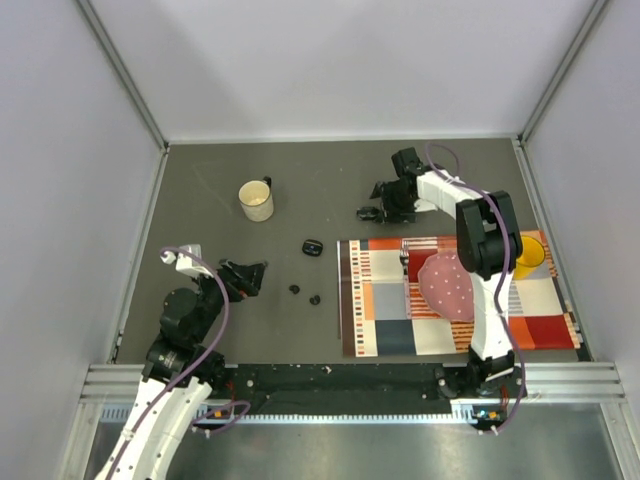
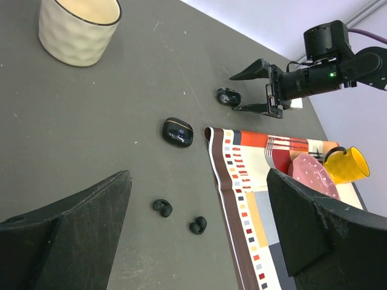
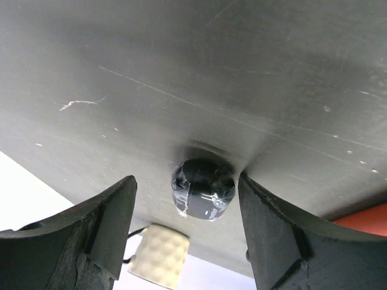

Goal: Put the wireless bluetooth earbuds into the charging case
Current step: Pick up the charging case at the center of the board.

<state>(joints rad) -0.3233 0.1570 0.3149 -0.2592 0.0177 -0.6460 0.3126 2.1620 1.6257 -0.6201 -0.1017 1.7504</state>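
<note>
Right wrist view: right jaws part-open, straddling glossy charging case [image 3: 202,188], not yet pinching; left jaws wide, empty. Case likely light, rigid, slick: grip flanks, three and nine o'clock.

There are two black oval charging cases [image 2: 178,132], two tiny black earbuds [image 2: 162,207], one cream mug [image 2: 78,27], one yellow cup [image 2: 346,164], one pink dotted plate [image 2: 309,176] and one patterned placemat [image 2: 254,202].

Grey table [image 1: 215,235] bears mug [image 1: 256,200], two cases [image 1: 312,246], earbuds [image 1: 295,289], patterned cloth [image 1: 385,315].
</note>
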